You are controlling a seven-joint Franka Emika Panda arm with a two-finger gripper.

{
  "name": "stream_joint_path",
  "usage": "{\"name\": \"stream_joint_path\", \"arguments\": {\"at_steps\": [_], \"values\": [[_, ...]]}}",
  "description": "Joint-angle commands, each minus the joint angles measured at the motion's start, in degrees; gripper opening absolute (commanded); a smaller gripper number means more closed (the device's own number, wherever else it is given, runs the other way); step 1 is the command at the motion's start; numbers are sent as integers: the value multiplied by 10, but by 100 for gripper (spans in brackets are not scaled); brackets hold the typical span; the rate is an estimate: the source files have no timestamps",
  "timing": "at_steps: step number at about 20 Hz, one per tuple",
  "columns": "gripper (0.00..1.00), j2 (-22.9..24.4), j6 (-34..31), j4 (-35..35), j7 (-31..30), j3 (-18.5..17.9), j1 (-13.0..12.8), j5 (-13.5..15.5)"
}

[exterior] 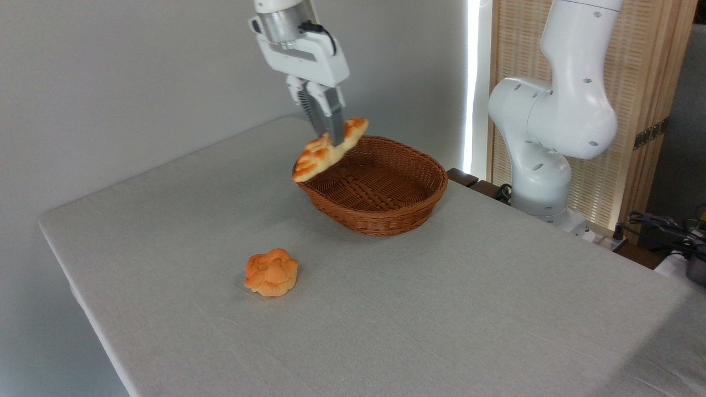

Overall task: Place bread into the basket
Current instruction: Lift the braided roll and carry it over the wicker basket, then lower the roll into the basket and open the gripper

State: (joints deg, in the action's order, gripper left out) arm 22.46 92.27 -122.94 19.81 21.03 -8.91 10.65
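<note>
Because the bread [326, 151] hangs in the air rather than resting on anything, the relation that matters is where it sits against the basket [386, 218]: it is lifted above the basket's left rim, with its upper right end already over the rim and its lower left end poking out past it, over the table [441, 309]. Its long axis runs on a slant, low at the left and high at the right, so it lies tilted, not level. The gripper [328, 135] comes straight down from above and is clenched on the bread somewhat right of its middle, the two fingers [334, 118] pinching across the short width, so most of the length droops to the left of the grip.

As to looks, the bread is a braided loaf, golden-yellow with browned, glossy plait ridges and tapered ends, clearly shorter than the basket is wide.

Beneath and to the right, the oval wicker basket is reddish-brown, shallow, with flaring sides, and nothing lies in it. By my judgement the loaf needs to travel further right, toward the basket's centre, before the grip is let go; dropped from here, the overhanging left end could catch the rim and tip it out.

Well apart, nearer the front of the table, sits a small round orange flower-shaped bun [271, 273], untouched.
</note>
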Motion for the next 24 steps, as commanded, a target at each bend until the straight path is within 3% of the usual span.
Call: {"name": "stream_joint_path", "arguments": {"at_steps": [1,2,3,4,5,8,13,21,22,24], "values": [[40,50,11,-76,16,-8,-37,17],[45,48,12,-85,17,-6,-48,18],[55,46,18,-93,16,-5,-59,18],[74,45,35,-99,16,-4,-68,18],[86,44,54,-106,16,-3,-72,18],[98,38,95,-121,13,2,-72,18],[100,32,109,-126,8,29,-72,19],[100,33,56,-111,11,24,-71,10],[100,32,56,-94,14,19,-65,10],[100,30,63,-64,18,-26,-64,-5]]}}
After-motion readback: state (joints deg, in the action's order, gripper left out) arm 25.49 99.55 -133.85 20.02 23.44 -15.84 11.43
